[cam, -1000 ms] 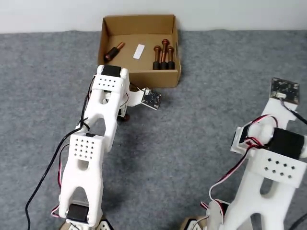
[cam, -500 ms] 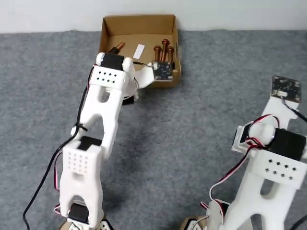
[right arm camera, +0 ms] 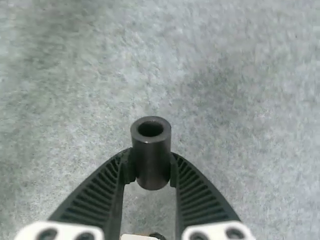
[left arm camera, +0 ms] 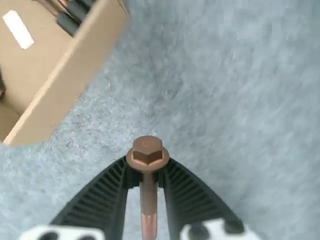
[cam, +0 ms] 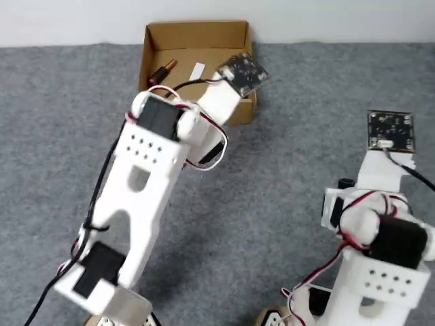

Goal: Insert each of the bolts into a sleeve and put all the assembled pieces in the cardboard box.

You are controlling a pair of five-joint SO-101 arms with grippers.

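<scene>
Two parts wait to be joined. Your left gripper (left arm camera: 146, 169) pinches a copper bolt (left arm camera: 146, 156) just under its hex head, just outside the front wall of the box (left arm camera: 65, 75). Your right gripper (right arm camera: 150, 167) clamps a black sleeve (right arm camera: 150, 150), bore facing its camera, well away from the box.

Bring them together over the grey mat (cam: 285, 136), clear of the box, and line up both axes before you push. The bolt's shank sticks out past the fingers on the side away from the camera, so most of it looks free. Expect to feed slowly, since a slight tilt would likely catch the tip on the sleeve's rim.

Inside the box lie four finished pieces (cam: 163, 70) and a white tag (cam: 197, 71). The box's front wall is your one obstacle, so lift over it when delivering.
</scene>
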